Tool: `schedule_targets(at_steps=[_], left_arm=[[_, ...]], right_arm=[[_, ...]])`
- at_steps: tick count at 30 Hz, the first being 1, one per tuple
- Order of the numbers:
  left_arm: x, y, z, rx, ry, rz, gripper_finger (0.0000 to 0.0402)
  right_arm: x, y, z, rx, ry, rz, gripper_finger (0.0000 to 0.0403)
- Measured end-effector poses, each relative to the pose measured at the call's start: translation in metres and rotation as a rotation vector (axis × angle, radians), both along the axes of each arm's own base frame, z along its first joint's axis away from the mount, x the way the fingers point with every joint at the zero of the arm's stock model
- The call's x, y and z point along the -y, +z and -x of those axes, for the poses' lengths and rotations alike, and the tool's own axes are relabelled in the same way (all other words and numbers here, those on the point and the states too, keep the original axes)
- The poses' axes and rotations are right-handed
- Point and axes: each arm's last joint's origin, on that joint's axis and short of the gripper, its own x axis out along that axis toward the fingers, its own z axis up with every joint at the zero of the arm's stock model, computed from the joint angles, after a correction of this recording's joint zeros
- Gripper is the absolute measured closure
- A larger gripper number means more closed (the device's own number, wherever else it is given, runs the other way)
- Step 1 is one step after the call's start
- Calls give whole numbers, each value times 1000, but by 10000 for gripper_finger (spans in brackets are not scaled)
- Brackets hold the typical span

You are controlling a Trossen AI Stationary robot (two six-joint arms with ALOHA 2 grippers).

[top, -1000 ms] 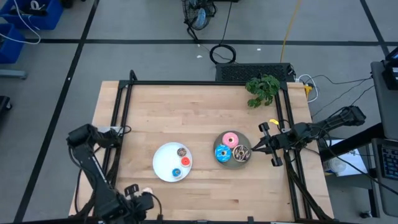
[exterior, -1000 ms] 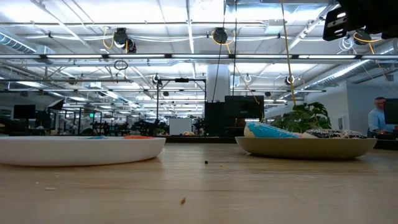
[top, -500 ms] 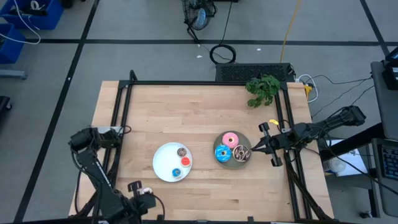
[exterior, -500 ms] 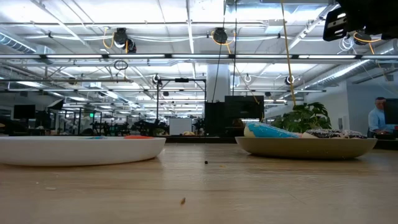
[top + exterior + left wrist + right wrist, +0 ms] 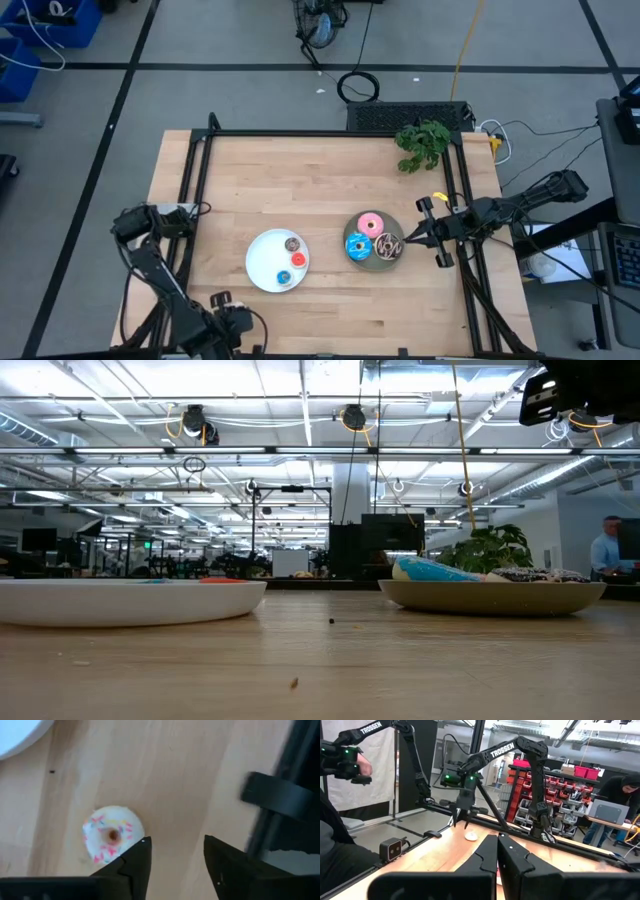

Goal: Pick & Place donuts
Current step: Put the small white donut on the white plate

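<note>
The white-pink mini donut lies flat on the wood near the table's near left edge. My left gripper hovers open just above it, and the donut sits beside one finger, outside the gap. The right wrist view shows this donut far off under the left arm. On the white plate rest the brown, red and blue minis. The grey plate carries the pink, blue and chocolate donuts. My right gripper is shut beside the grey plate's right rim.
A green plant lies at the table's far right corner. Black frame rails run along the left, far and right sides. Bare wood spreads over the far half. In the right wrist view a person stands beyond the table.
My left gripper has come down closer to the table. The right arm and the donuts on both plates have stayed where they were.
</note>
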Motion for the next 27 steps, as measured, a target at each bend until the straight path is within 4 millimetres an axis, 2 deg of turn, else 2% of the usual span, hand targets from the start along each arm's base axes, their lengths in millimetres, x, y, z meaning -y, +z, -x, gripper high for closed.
schedule_targets(at_steps=[7, 22, 27], left_arm=[[-15, -19, 6, -67, 49, -52, 204], [-20, -23, 2, -56, 75, -66, 259], [-16, -35, -3, -76, 21, -55, 265]], right_arm=[[0, 0, 0, -1, 0, 0, 403], [0, 0, 0, 1, -1, 7, 403], [0, 0, 0, 1, -1, 7, 403]])
